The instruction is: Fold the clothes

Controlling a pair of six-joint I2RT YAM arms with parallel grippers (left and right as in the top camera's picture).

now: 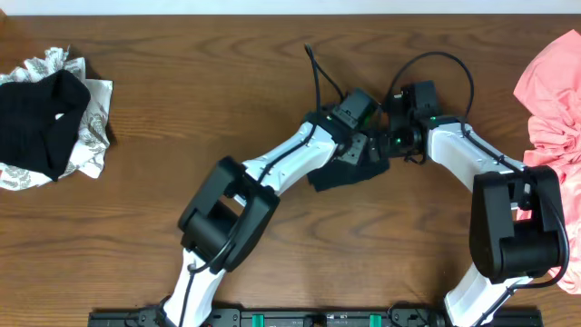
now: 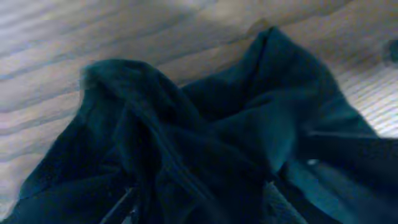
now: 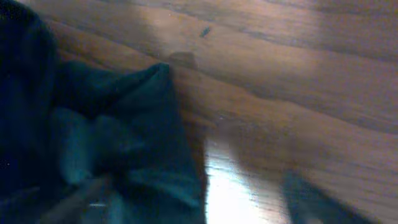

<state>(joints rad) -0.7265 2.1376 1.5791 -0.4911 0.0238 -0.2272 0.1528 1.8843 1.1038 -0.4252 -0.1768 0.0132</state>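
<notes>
Three lots of cloth on the table [image 1: 200, 100], logging each in turn. Finding the garment [image 1: 338, 174], dark and crumpled, lying mid-table, just where both arms are meeting. Seeing the left gripper [image 1: 356, 150] reaching in from the lower left and sitting over the garment's upper edge, apparently touching it. Seeing the right gripper [image 1: 392, 145] pointing in from the right, just beside the garment's right corner and very near the left gripper. Checking the left wrist view: getting dark folds filling a little over half the picture, ridged and bunched, with bare wood showing along the top, down the left side and at the right. Catching only faint hints of the left fingers [image 2: 127, 202] at the bottom edge, sunk among the folds. Not managing to tell whether that hand is spread, pressed together or pinching cloth. Checking the right wrist view: finding a peaked corner of the garment at the left, with wood everywhere else and a bright glare patch low in the middle. Making out one right finger [image 3: 81, 198] blurred over the cloth at lower left, and the other well apart at lower right, over bare wood. Reading that hand as spread, gripping nothing. Noting a black piece [image 1: 45, 118] at the far left, lying on top of a patterned cloth [image 1: 91, 136], well apart from the arms. Noting a pink cloth [image 1: 554, 91] bunched at the right edge, near the right arm's elbow.
</notes>
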